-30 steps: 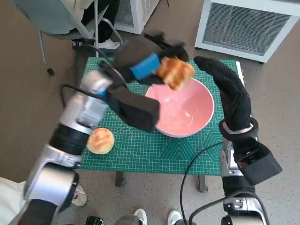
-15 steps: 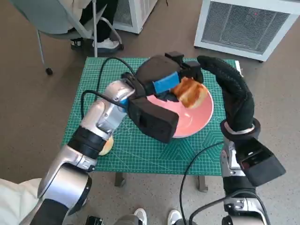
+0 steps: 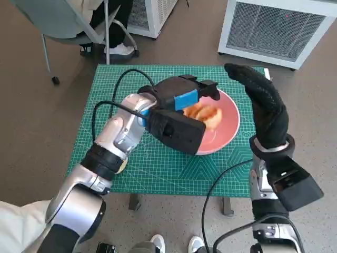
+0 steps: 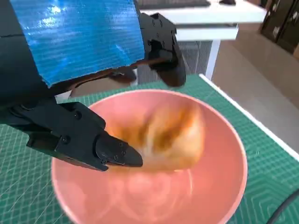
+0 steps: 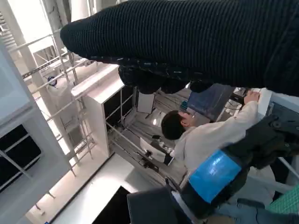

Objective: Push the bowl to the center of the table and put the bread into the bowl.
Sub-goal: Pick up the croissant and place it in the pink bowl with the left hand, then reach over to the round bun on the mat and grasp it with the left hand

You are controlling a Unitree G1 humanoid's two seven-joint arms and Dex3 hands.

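The pink bowl [image 3: 229,129] stands right of the middle of the green cutting-mat table [image 3: 158,174]. A golden piece of bread [image 3: 204,114] lies inside it; in the left wrist view the bread [image 4: 170,135] is blurred against the bowl's inside. My left hand [image 3: 181,96] hovers over the bowl's left half with its fingers [image 4: 93,140] spread apart, and nothing is between them. My gloved right hand [image 3: 261,103] stands upright beside the bowl's right rim, fingers straight, holding nothing. The right wrist view shows the glove [image 5: 187,42] and the room beyond, with a person in it.
A round bun seen earlier at the table's front left is hidden behind my left forearm. A chair [image 3: 63,21] and a person's shoes [image 3: 124,50] are beyond the far left corner, white units [image 3: 279,29] beyond the far right. A cable [image 3: 221,179] hangs off the front edge.
My left hand carried the bread to the right over the bowl, lowered it and let go; the bread now lies in the bowl. The right hand has stayed beside the rim.
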